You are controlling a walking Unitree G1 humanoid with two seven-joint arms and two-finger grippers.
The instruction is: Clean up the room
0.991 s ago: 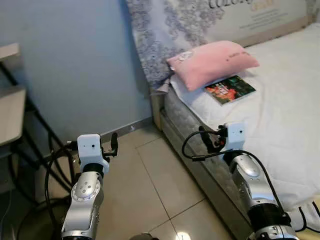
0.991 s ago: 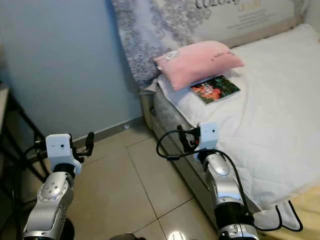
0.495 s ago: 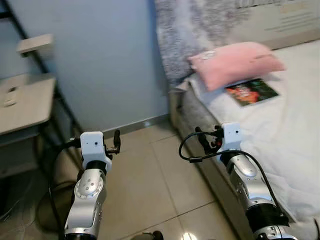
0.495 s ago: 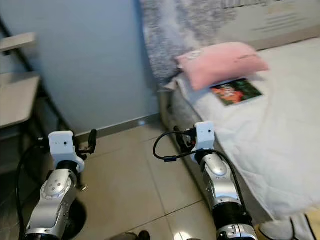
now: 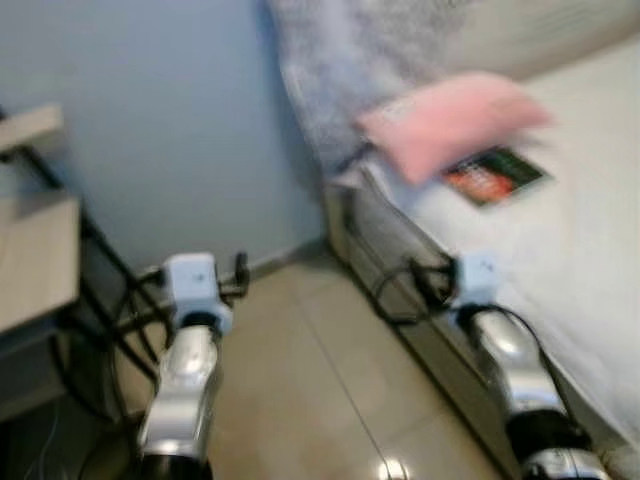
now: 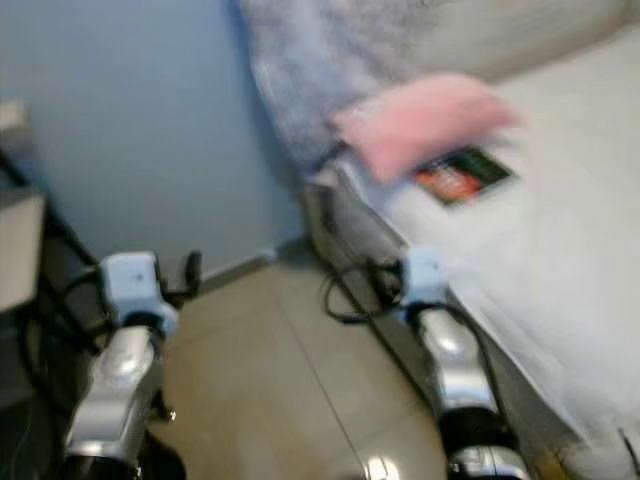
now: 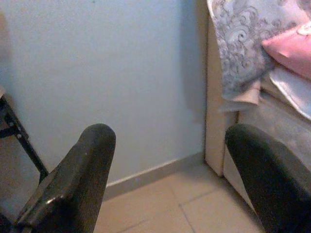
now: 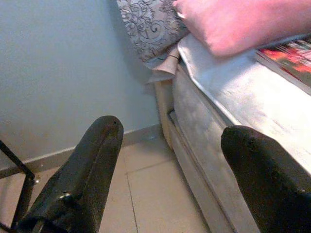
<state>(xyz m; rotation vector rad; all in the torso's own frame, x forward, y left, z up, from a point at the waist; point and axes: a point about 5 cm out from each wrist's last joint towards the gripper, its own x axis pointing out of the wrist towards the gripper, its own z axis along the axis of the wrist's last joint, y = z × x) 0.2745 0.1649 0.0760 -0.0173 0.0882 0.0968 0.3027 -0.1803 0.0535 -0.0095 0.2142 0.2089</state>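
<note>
The head views are blurred. A pink pillow [image 5: 450,125] lies at the head of a white bed [image 5: 590,250], and a book with a red and green cover [image 5: 495,175] lies flat just in front of it. Both arms are raised over the tiled floor. My left gripper [image 7: 167,145] is open and holds nothing, pointing at the blue wall near the bed's corner. My right gripper [image 8: 170,141] is also open and holds nothing, close to the side of the mattress [image 8: 228,121] and below the pillow [image 8: 243,24].
A blue wall [image 5: 170,120] stands ahead. A pale desk [image 5: 35,260] on a black frame [image 5: 100,250] with cables is on the left. A patterned grey headboard cover [image 5: 330,60] hangs behind the pillow. Beige floor tiles [image 5: 310,390] run between desk and bed.
The whole picture has shifted and blurred, so the camera has moved: the bed sits further left in view than half a second ago. Both arms keep the same pose, grippers open.
</note>
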